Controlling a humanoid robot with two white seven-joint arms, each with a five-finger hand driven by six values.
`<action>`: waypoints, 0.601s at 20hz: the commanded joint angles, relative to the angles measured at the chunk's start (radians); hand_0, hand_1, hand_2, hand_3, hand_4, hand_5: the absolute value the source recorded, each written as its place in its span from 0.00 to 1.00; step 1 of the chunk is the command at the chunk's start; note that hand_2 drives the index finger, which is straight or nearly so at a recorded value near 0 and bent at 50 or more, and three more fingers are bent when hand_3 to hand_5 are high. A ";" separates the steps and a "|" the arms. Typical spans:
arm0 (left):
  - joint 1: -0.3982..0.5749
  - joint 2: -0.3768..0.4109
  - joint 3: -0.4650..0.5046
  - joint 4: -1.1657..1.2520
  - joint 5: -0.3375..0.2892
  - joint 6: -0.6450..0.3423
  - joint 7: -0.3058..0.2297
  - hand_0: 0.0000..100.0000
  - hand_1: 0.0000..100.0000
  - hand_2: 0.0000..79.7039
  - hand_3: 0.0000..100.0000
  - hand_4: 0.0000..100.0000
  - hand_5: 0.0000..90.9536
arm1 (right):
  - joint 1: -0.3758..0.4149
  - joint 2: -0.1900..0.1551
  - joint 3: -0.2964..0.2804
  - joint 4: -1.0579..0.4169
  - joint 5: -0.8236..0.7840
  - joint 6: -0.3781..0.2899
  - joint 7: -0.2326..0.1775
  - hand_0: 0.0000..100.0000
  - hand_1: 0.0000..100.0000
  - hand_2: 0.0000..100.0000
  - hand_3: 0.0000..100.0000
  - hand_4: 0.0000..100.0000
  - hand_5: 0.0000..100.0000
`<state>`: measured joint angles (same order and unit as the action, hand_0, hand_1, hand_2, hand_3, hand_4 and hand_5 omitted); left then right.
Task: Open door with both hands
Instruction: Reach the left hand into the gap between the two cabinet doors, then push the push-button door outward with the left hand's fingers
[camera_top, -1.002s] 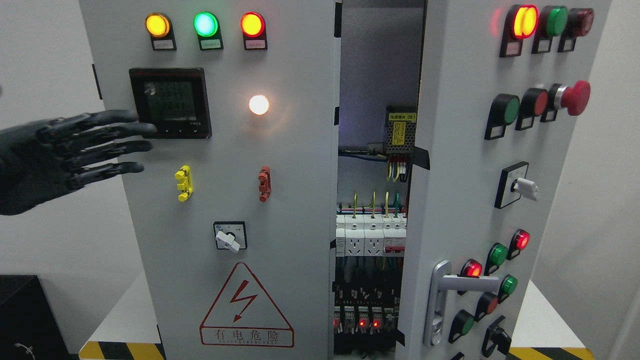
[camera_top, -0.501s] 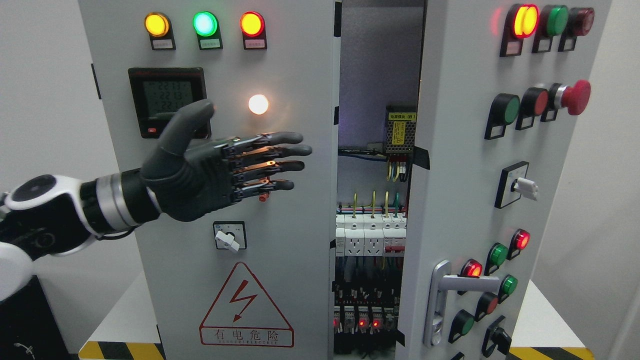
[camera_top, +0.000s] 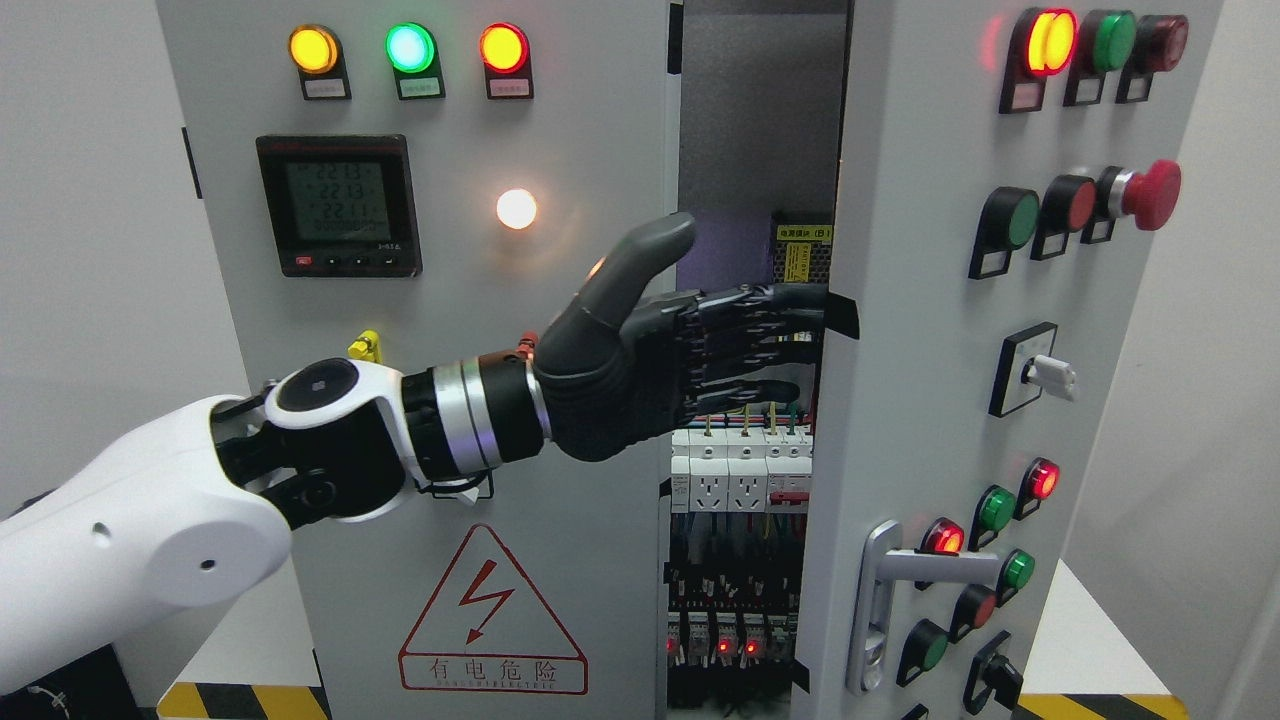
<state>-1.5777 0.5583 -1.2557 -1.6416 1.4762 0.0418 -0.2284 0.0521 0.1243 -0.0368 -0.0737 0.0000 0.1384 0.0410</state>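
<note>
**Left hand reaches into the gap of the half-open cabinet**

Closest to me, the white left arm comes in from the lower left and crosses the front of the grey cabinet's left panel (camera_top: 560, 130). Its dark left hand (camera_top: 660, 350) is stretched out flat, thumb raised, fingers (camera_top: 760, 330) straight and together, gripping nothing. The fingertips reach across the open gap to the inner edge of the right door (camera_top: 930, 300), though I cannot tell whether they touch it.

That right door stands ajar, swung outward toward the viewer, its silver handle (camera_top: 885, 590) low down and untouched. Lit red and green buttons and a red mushroom stop button (camera_top: 1150, 195) dot its face.

On the left panel a digital meter (camera_top: 338, 205) glows, with three lit lamps above and a lightning warning triangle (camera_top: 492, 610) below.

Deepest in, through the gap, rows of white breakers (camera_top: 740, 470) and wiring show.
</note>
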 joint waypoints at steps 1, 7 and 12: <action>0.007 -0.250 0.015 -0.023 -0.056 -0.002 0.044 0.00 0.00 0.00 0.00 0.00 0.00 | 0.000 0.000 0.000 0.000 -0.003 0.000 0.000 0.00 0.00 0.00 0.00 0.00 0.00; 0.012 -0.334 0.013 -0.017 -0.059 -0.005 0.123 0.00 0.00 0.00 0.00 0.00 0.00 | 0.000 0.000 0.000 0.000 -0.003 0.000 0.000 0.00 0.00 0.00 0.00 0.00 0.00; 0.015 -0.457 0.015 -0.003 -0.082 -0.004 0.150 0.00 0.00 0.00 0.00 0.00 0.00 | 0.000 0.000 0.000 0.000 -0.003 0.000 0.000 0.00 0.00 0.00 0.00 0.00 0.00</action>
<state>-1.5669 0.3251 -1.2461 -1.6513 1.4157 0.0396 -0.0898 0.0521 0.1243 -0.0368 -0.0736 0.0000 0.1384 0.0410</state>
